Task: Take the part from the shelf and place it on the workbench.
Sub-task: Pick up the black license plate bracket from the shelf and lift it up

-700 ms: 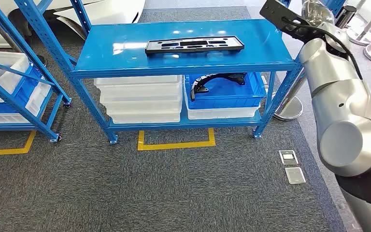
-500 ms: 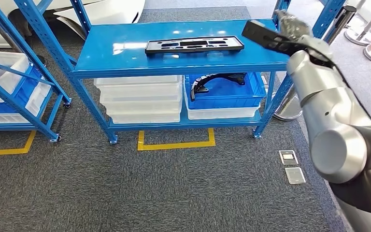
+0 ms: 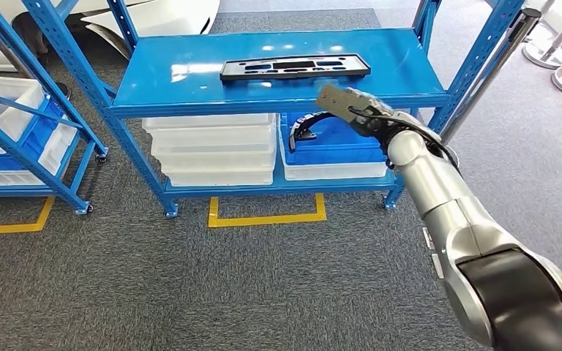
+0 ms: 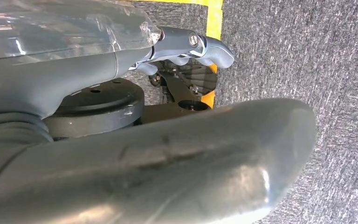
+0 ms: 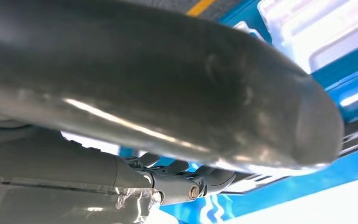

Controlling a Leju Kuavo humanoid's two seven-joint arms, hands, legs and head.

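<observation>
A long flat black part (image 3: pixel 295 68) with cut-outs lies on the top board of the blue shelf (image 3: pixel 190 91), towards the middle. My right hand (image 3: pixel 351 108) reaches in from the right with nothing in it, its fingers (image 3: pixel 331 95) stretched towards the shelf's front edge, below and to the right of the part and apart from it. The right wrist view has the thick thumb (image 5: pixel 168 93) across blue shelf boards. My left hand (image 4: pixel 144 158) hangs over grey carpet, its fingers (image 4: pixel 205 46) loose around nothing.
A curved black part (image 3: pixel 329 119) lies in a blue bin (image 3: pixel 351 146) on the lower board, next to stacked white bins (image 3: pixel 212 150). A second blue rack (image 3: pixel 15 124) stands at the left. Yellow floor tape (image 3: pixel 267 218) marks the carpet; a steel post base (image 3: pixel 439 164) is at the right.
My right arm has swung down and to the left from the upper right corner. The hand is now in front of the shelf's front edge. The part has not moved.
</observation>
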